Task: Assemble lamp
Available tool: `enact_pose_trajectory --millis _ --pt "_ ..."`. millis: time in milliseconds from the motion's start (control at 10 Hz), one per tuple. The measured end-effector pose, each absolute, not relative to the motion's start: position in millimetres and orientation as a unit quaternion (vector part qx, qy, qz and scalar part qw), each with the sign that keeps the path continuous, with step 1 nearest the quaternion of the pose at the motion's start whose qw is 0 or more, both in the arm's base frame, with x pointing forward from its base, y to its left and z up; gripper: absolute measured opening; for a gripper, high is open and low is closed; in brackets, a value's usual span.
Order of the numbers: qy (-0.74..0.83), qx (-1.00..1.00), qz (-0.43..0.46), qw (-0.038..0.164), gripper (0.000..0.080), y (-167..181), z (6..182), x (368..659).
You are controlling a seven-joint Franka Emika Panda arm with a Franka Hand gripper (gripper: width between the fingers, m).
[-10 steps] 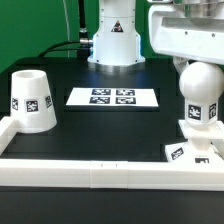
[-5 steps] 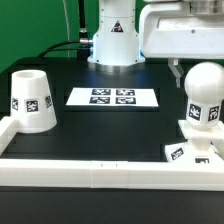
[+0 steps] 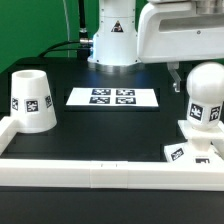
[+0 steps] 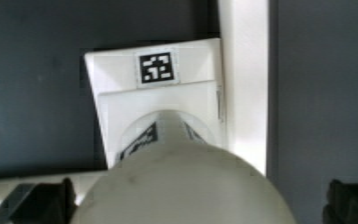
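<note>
The white rounded bulb (image 3: 204, 95) stands upright on the small square base (image 3: 195, 150) at the exterior view's right, against the rail. My gripper (image 3: 197, 72) hangs over the bulb's top, open, with a finger on either side of it and not touching it. In the wrist view the bulb (image 4: 176, 180) fills the space between my dark fingertips (image 4: 43, 200), with the tagged base (image 4: 158, 70) below it; my gripper (image 4: 194, 200) holds nothing. The cone shade (image 3: 32, 100) stands at the exterior view's left.
The marker board (image 3: 112, 97) lies flat in the middle of the black table. A long white rail (image 3: 100, 170) runs along the front and up the left side; it also shows in the wrist view (image 4: 247, 60). The robot's pedestal (image 3: 115, 40) stands behind.
My gripper has turned in place above the bulb. The bulb has stayed on the base; the shade has not moved.
</note>
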State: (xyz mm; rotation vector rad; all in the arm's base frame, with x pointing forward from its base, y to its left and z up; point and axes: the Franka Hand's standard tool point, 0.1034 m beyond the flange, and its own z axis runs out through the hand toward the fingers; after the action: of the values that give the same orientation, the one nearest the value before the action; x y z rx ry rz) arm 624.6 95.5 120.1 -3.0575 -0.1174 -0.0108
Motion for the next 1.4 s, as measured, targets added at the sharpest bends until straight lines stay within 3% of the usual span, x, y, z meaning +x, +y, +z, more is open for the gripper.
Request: enact_pose_trajectory --millis 900,1400 --pt "-0.358 -0.933 -0.016 0.026 0.0698 90.2 121.0 628.0" --pt "-0.560 -0.829 -0.013 -0.005 0.0698 88.0 120.7 629.2"
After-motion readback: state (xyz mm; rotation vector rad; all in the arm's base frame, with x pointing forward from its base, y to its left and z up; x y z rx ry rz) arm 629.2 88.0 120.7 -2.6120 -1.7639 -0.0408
